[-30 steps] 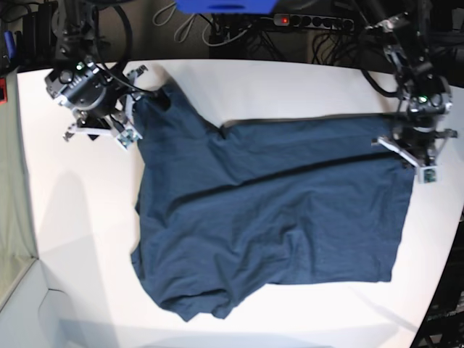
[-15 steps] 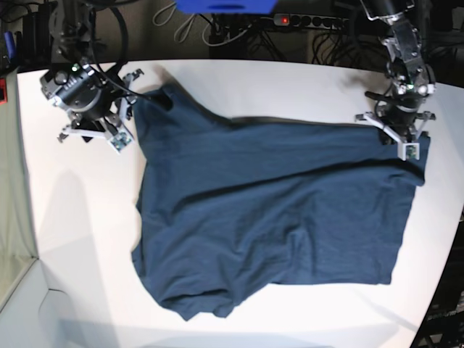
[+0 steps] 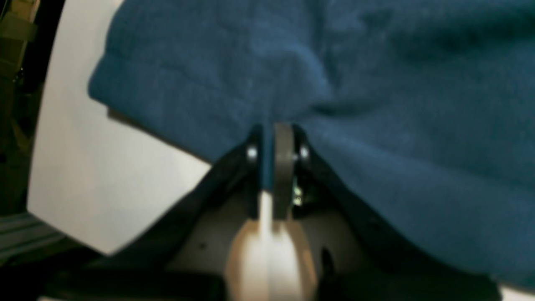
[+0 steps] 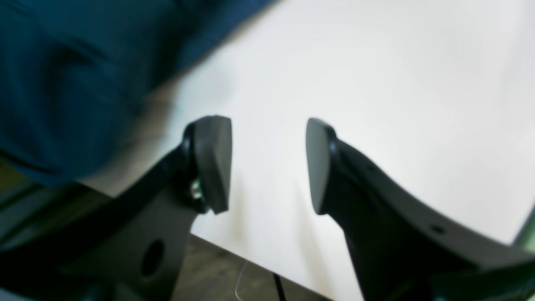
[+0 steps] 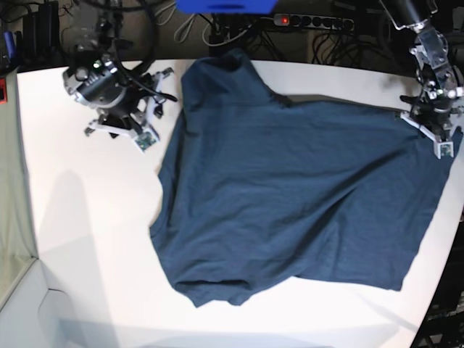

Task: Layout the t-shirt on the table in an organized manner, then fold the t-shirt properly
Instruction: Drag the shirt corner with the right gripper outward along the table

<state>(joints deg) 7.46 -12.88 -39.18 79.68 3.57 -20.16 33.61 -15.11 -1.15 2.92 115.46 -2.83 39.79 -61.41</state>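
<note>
Spreading out the t-shirt (image 5: 290,196) is the step in hand, by my judgement; folding has not begun. The navy cloth lies across the middle and right of the table (image 5: 80,239), its upper part reaching the far edge and its right side running to the right edge. It is mostly flat, though diagonal creases cross it and the hem near the front edge is rumpled and rolled under.

The left gripper (image 5: 435,134) sits at the shirt's far right corner, clenched on a pinch of the cloth; in the left wrist view the fabric (image 3: 376,104) bunches straight into the closed pads (image 3: 283,159). The right gripper (image 5: 134,119) stands near the far left corner of the table, just beside the shirt's left edge, jaws apart and grasping nothing; its wrist view shows bare table between the fingers (image 4: 213,163) and the shirt off to one side.

Compared with a second ago, the shirt has been drawn toward the far edge and rightward: its upper left part, then beside the right gripper, now lies at the far edge, and the left gripper has travelled up with its corner.

Next, I judge, the right gripper must take hold of the cloth on its side so both can pull it taut and smooth the rumpled hem.
</note>
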